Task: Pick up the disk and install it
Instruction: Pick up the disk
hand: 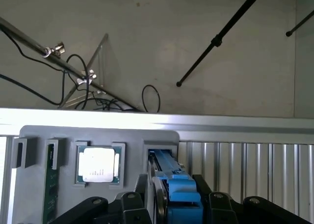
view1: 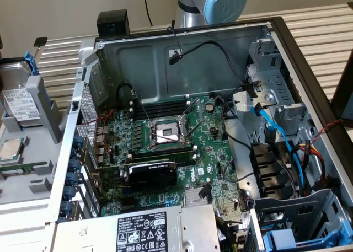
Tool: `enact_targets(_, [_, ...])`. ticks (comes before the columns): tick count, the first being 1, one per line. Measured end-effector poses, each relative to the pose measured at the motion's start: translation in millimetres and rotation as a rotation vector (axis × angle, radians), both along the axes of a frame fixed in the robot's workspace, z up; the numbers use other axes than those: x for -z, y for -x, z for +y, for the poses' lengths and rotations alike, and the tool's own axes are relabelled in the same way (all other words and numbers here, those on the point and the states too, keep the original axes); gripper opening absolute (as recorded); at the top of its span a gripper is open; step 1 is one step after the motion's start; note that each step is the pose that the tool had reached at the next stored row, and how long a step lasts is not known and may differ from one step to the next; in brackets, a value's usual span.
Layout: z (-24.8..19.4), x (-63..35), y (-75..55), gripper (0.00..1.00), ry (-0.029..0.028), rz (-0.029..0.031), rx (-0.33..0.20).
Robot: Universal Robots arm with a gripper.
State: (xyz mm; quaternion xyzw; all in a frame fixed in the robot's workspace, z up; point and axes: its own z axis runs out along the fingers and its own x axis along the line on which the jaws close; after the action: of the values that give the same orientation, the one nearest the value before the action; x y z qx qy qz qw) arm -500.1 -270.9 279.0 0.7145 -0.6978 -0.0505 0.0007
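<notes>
Claw (hand: 177, 216) straddles the disk (hand: 176, 185), which stands on edge in a slot of the grey holder (hand: 132, 136), one slot over from the holder's CPU chip (hand: 98, 165). Whether it is clamped or merely flanking, I cannot tell. The disk is probably rigid, fairly heavy, smooth-faced and shock-sensitive, so grip squarely across both flat faces near the blue carrier.

An open computer case (view1: 182, 59) lies on a slatted table (view1: 314, 26). Its motherboard (view1: 165, 153) shows a bare CPU socket (view1: 165, 133), a black graphics card (view1: 151, 173) and a blue cable (view1: 276, 132) (near the drive cage (view1: 270, 81)). A CPU chip (hand: 98, 165) sits in a grey tray (hand: 132, 136).
</notes>
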Motion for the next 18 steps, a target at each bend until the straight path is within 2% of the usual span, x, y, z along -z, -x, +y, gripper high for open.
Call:
enact_targets(8, [0.2, 0.0, -1.0, 0.49, 0.0000, 0.0001, 0.000])
enact_targets(9, [0.1, -0.1, -1.1, 0.47, 0.0002, 0.0001, 0.000])
enact_targets(10, [0.1, 0.0, -1.1, 0.40, 0.0000, 0.0001, 0.000])
enact_targets(18, [0.1, 0.0, -1.1, 0.39, 0.0000, 0.0001, 0.000])
